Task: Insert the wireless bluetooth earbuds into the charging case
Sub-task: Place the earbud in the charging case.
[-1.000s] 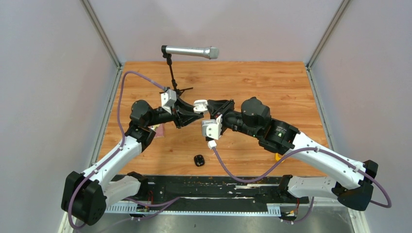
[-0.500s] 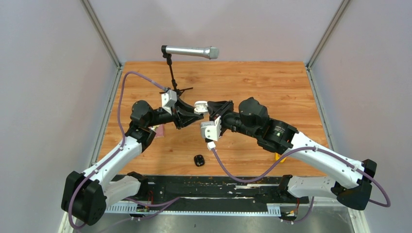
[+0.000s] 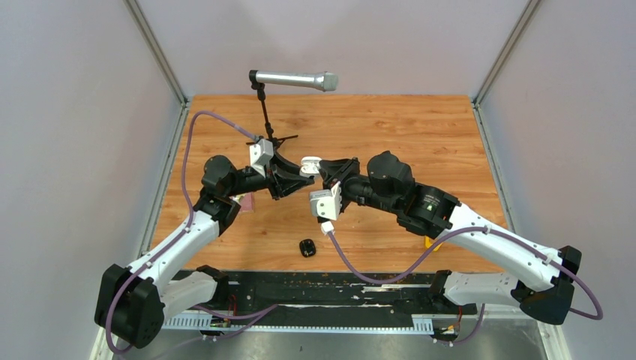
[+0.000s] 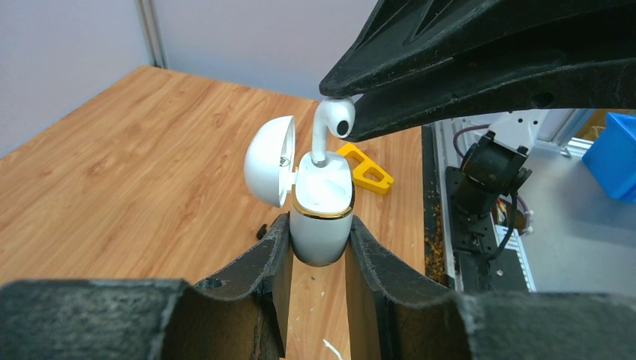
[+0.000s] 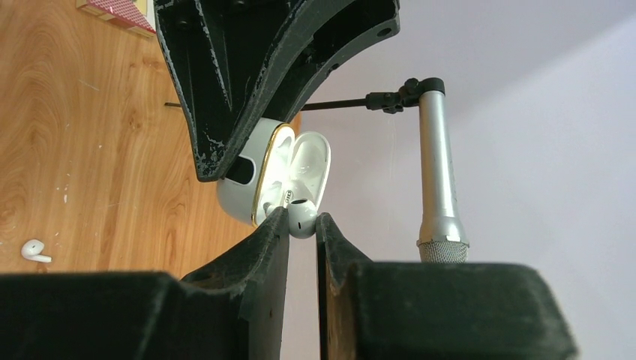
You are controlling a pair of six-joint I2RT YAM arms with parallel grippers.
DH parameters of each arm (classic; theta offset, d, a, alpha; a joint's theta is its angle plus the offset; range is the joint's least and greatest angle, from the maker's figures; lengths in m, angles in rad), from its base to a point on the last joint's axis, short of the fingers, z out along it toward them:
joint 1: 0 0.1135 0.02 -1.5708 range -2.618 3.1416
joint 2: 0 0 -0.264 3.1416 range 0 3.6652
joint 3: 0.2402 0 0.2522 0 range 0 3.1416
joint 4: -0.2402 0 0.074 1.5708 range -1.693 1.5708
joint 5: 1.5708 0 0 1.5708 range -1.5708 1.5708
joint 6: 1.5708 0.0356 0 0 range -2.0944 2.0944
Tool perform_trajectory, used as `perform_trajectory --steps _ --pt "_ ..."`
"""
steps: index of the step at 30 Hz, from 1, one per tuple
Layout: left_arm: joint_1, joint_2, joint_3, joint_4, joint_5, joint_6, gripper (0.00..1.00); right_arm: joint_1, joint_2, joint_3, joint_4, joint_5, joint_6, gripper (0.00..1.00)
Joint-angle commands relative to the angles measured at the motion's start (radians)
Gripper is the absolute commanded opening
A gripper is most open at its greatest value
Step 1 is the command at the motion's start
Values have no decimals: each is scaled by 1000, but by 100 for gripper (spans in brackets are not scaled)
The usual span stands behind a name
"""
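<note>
In mid-air over the table's middle, my left gripper (image 4: 319, 225) is shut on a white charging case (image 4: 321, 221) with a gold rim, held upright with its lid (image 4: 268, 161) swung open. My right gripper (image 5: 301, 222) is shut on a white earbud (image 5: 301, 216) by its head. The earbud (image 4: 331, 124) hangs right over the case mouth, its stem tip dipping into the opening. From above, both grippers meet at the case (image 3: 309, 164). A second white earbud (image 5: 33, 250) lies on the wood. A small black case (image 3: 307, 247) sits near the front edge.
A silver microphone (image 3: 294, 79) on a thin black stand rises at the back, close behind the grippers. A yellow piece (image 4: 365, 169) lies on the table at the right, a pink item (image 3: 245, 201) under the left arm. A blue bin (image 4: 611, 165) is off the table.
My right gripper has sunk a little, bringing the earbud closer over the case. The left gripper holds the case still.
</note>
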Motion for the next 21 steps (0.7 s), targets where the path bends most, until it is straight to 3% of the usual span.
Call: perform_trajectory --steps 1,10,16,21 --pt "-5 -24 -10 66 -4 -7 0 6 9 29 -24 -23 20 0" --pt "-3 -33 -25 113 -26 -32 0 6 29 51 -41 -13 30 1" --pt "-3 -40 -38 129 -29 -33 0 6 38 83 -61 -1 49 33" --pt "-3 -51 -55 143 -36 -30 0 5 44 137 -106 -12 78 44"
